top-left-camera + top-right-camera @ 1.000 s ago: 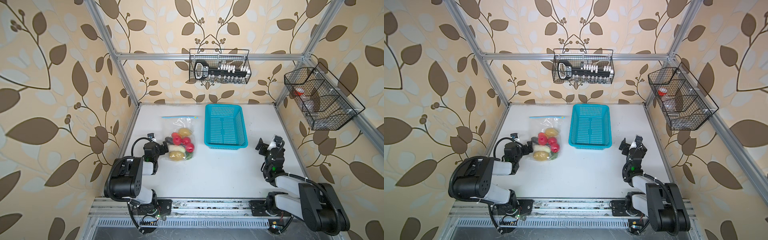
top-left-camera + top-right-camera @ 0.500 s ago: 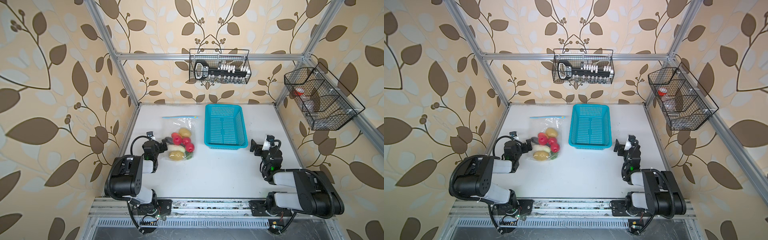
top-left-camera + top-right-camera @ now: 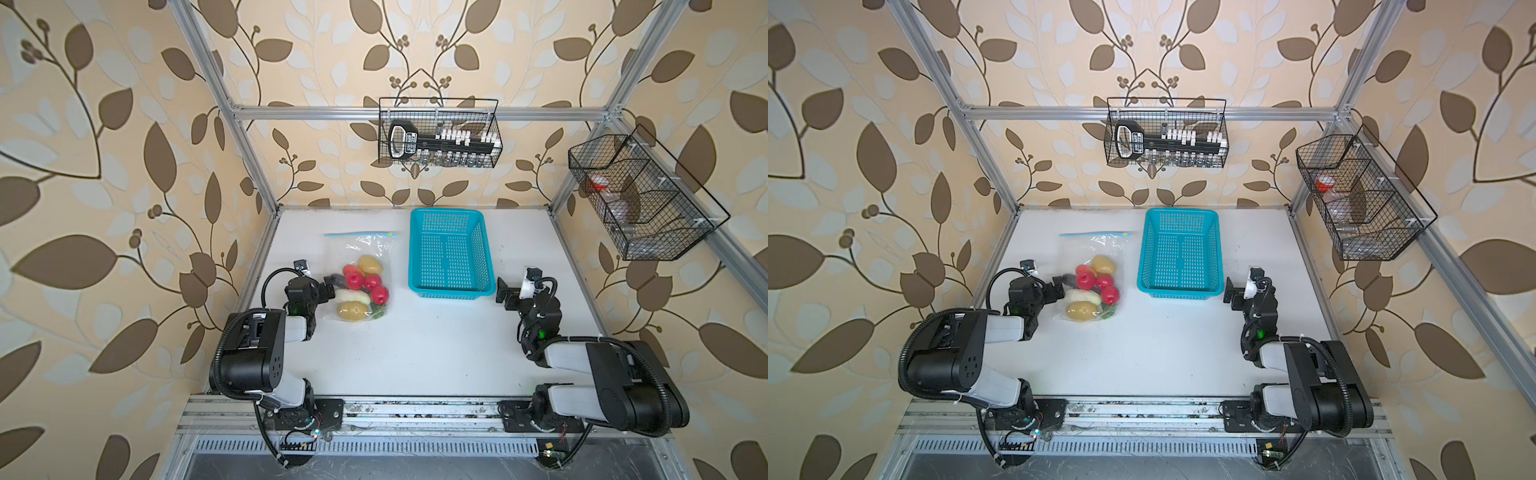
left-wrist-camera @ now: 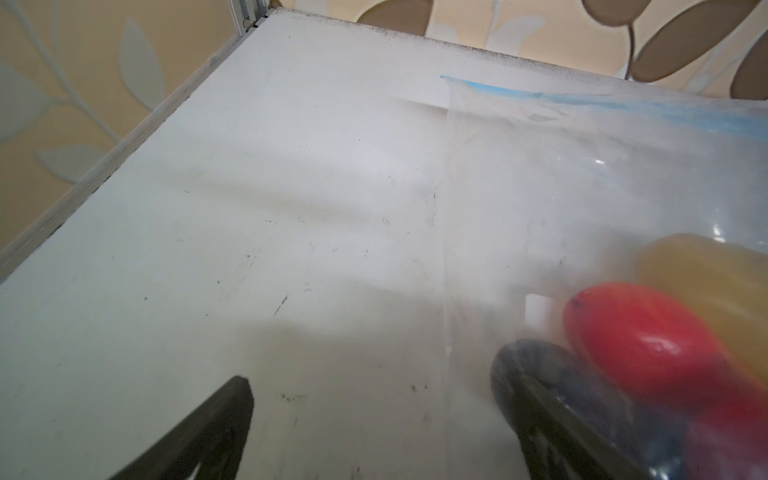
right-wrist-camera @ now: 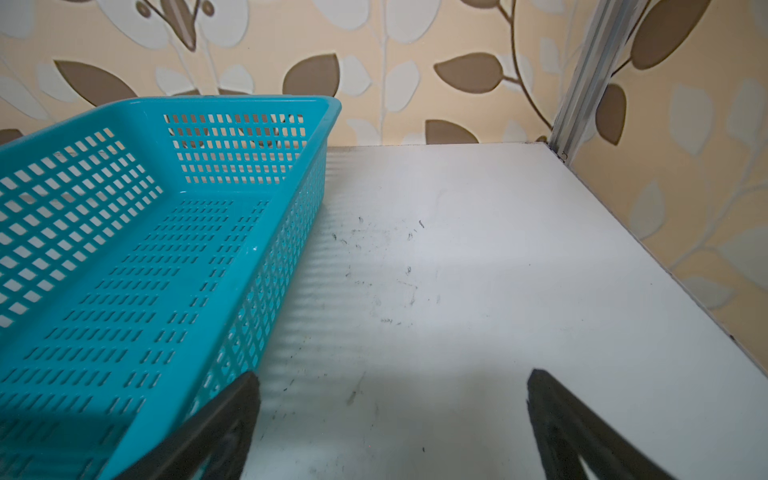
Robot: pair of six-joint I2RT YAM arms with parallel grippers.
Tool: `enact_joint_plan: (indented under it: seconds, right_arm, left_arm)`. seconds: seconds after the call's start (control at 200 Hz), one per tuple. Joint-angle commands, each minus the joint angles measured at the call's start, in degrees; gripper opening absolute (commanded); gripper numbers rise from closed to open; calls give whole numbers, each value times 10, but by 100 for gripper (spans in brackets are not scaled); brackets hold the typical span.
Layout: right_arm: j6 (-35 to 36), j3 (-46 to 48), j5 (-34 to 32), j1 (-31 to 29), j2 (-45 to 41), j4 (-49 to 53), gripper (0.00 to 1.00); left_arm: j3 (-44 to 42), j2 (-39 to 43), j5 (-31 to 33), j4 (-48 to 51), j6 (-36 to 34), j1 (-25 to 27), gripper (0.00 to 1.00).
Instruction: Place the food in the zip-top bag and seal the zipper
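Both grippers have moved, the left only slightly, the right swinging in toward the basket (image 3: 453, 293). Well left of the basket, the left gripper (image 3: 329, 290) is wide open and holds nothing, with one finger at the edge of the bag (image 3: 376, 249). The bag lies flat just left of the basket, and the food (image 3: 361, 286) looks to be all inside. I cannot tell if the zipper (image 3: 357, 235) is shut. If not, I think one gripper should pin the bag near its mouth while the other pinches the yellow tab (image 3: 391, 234), at the end nearest the basket, and slides it slowly along. Just right of the basket's near corner, the right gripper is wide open and empty. No writing can be read; the label on the black tool (image 3: 402, 139) hung behind the basket is too small.
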State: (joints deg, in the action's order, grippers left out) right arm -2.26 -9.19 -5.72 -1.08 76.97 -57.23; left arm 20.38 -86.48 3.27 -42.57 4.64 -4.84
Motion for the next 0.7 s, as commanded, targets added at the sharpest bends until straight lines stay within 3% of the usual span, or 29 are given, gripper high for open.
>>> enact_joint_plan:
  seconds: [0.0, 0.695]
  right_arm:
    - [17, -14, -3, -1, 1, -2, 100]
    - [14, -21, 9, 5, 5, 7, 100]
  left_arm:
    - [14, 9, 2, -6, -8, 1, 99]
    - [14, 9, 2, -6, -8, 1, 99]
